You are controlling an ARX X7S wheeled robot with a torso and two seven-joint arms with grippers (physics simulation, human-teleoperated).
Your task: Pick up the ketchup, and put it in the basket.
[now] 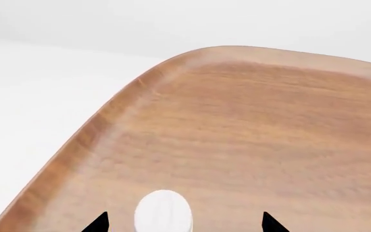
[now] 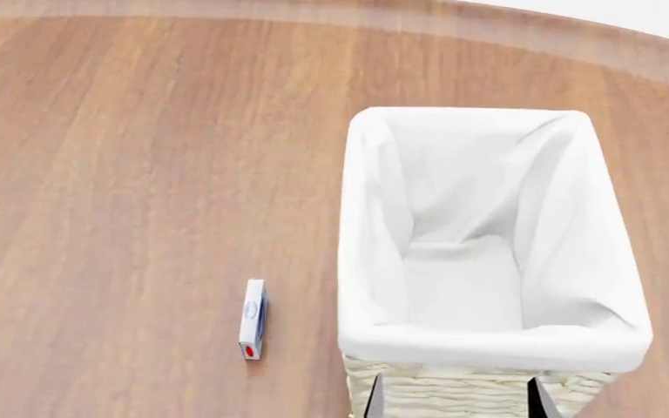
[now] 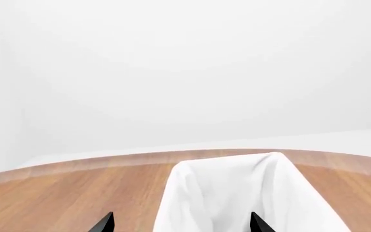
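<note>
Wooden table [image 2: 137, 174] with a white-lined basket [image 2: 613, 261] standing open, nothing inside.

Beside it lies a small box [image 2: 252, 319]. The ketchup's [image 1: 164, 211] white cap sits between the left gripper's [image 1: 185, 223] parted jaws; the right gripper's [image 3: 181, 223] jaws are apart too.

White ketchup cap [image 1: 164, 211] end-on, cream wicker basket [image 2: 491, 344] upright (white liner, empty)
</note>
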